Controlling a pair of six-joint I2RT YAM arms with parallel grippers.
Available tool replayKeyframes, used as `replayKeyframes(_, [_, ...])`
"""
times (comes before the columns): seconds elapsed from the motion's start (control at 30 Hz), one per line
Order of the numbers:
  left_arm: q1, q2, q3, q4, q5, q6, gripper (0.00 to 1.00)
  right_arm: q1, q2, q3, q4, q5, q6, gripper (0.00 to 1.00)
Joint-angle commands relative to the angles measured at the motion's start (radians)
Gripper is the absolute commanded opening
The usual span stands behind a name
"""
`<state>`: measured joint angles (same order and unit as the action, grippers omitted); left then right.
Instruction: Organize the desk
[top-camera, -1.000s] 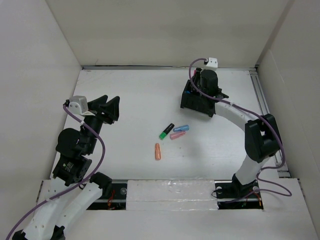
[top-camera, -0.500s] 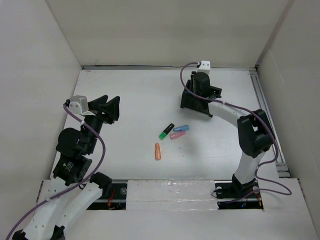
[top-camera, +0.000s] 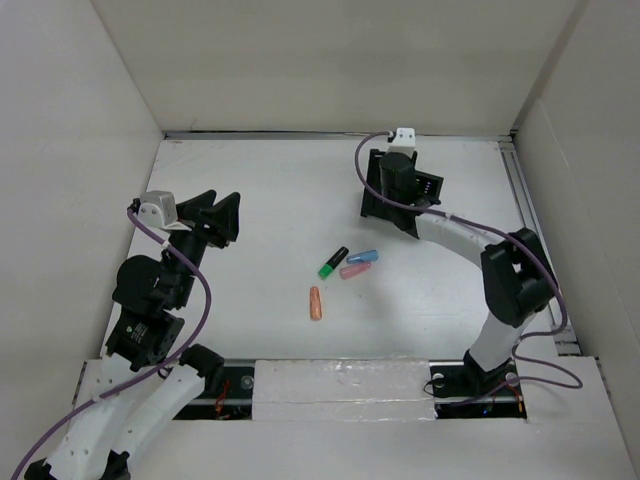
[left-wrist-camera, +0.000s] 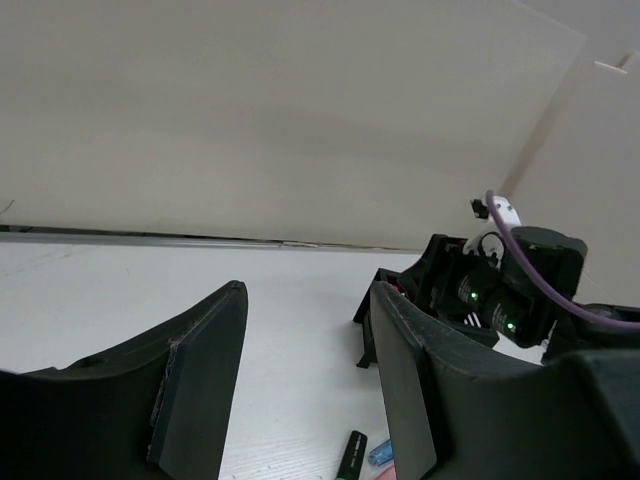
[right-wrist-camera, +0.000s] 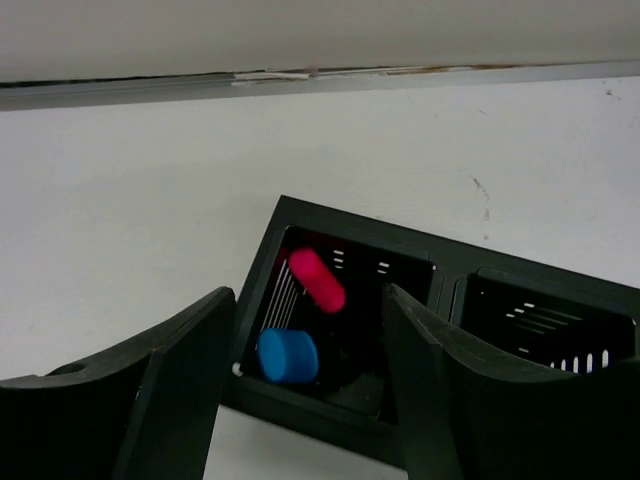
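From above, we saw the desk (top-camera: 270, 190) as a white tabletop filling the floor between white walls (top-camera: 60, 150), with a metal rail (top-camera: 522, 200) along its right edge. Four short markers lay loose near its middle. A green-and-black marker (top-camera: 333, 262) lay near a blue marker (top-camera: 362, 257), which was just beside a pink marker (top-camera: 354, 270). An orange marker (top-camera: 316, 303) lay a little apart, nearer the arms. The black organizer box (top-camera: 372, 205) stood toward the far right of the desk. The right arm (top-camera: 455, 225) largely covered it in that view, so from overhead we could not tell what it held or how the right fingers stood.

The right wrist camera filled that gap. It showed the right gripper (right-wrist-camera: 310, 300) hanging over the box's left compartment, fingers spread and grasping nothing. In that compartment lay a tilted red-pink cylinder (right-wrist-camera: 317, 280) and a blue cap (right-wrist-camera: 288, 356) nearer the camera; whether the two touched we could not tell.

The left gripper (top-camera: 220, 200) hovered over the left part of the desk, well apart from the markers. The overhead view showed its fingers parted, and the left wrist camera showed them released, with only bare desk between. That camera also looked across to the box and the right arm. It caught two small green lights (left-wrist-camera: 470, 296) that the overhead view did not show, and only parts of the green-and-black, blue and pink markers at its lower edge
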<state>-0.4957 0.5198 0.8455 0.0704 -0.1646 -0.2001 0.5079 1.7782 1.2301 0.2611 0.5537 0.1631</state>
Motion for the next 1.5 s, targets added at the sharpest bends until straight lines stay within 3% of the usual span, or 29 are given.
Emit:
replayKeyframes(0.0, [-0.001,0.002,0.003,0.049,0.008,-0.005,0.48,0.040,-0.124,-0.021,0.017,0.000,0.041,0.66])
replayKeyframes(0.07, [-0.001,0.000,0.001,0.051,0.010,-0.005,0.48,0.058,-0.166,-0.053,0.030,-0.014,0.039,0.66])
replayKeyframes(0.17, [-0.001,-0.001,0.001,0.054,0.007,-0.005,0.48,0.083,-0.187,-0.050,-0.040,0.015,0.064,0.29])
replayKeyframes(0.2, [-0.001,0.003,0.000,0.052,0.007,-0.005,0.48,0.093,-0.192,-0.053,-0.063,-0.010,0.081,0.06])
replayKeyframes(0.23, [-0.001,0.003,0.003,0.052,0.014,-0.007,0.48,0.109,-0.198,-0.060,-0.078,-0.040,0.114,0.00])
replayKeyframes(0.47, [-0.001,-0.003,0.003,0.051,0.013,-0.007,0.48,0.303,-0.200,-0.190,-0.163,-0.258,0.167,0.00])
replayKeyframes(0.57, [-0.001,-0.009,0.000,0.054,0.011,-0.005,0.48,0.353,-0.194,-0.237,-0.216,-0.264,0.185,0.30])
replayKeyframes(0.6, [-0.001,-0.006,0.003,0.052,0.008,-0.005,0.48,0.363,-0.195,-0.256,-0.215,-0.287,0.188,0.49])
replayKeyframes(0.7, [-0.001,-0.006,0.004,0.052,0.020,-0.007,0.48,0.363,-0.194,-0.316,-0.189,-0.347,0.197,0.62])
replayKeyframes(1.0, [-0.001,0.003,0.001,0.051,0.007,-0.005,0.49,0.324,-0.096,-0.294,-0.162,-0.451,0.254,0.82])
replayKeyframes(1.23, [-0.001,0.005,0.003,0.051,0.007,-0.007,0.48,0.270,-0.037,-0.308,-0.068,-0.546,0.312,0.82])
replayKeyframes(1.4, [-0.001,0.006,0.001,0.049,0.008,-0.005,0.48,0.261,0.010,-0.265,-0.071,-0.502,0.308,0.81])
replayKeyframes(1.47, [-0.001,0.006,0.001,0.049,0.011,-0.005,0.48,0.261,0.033,-0.241,-0.088,-0.483,0.290,0.76])
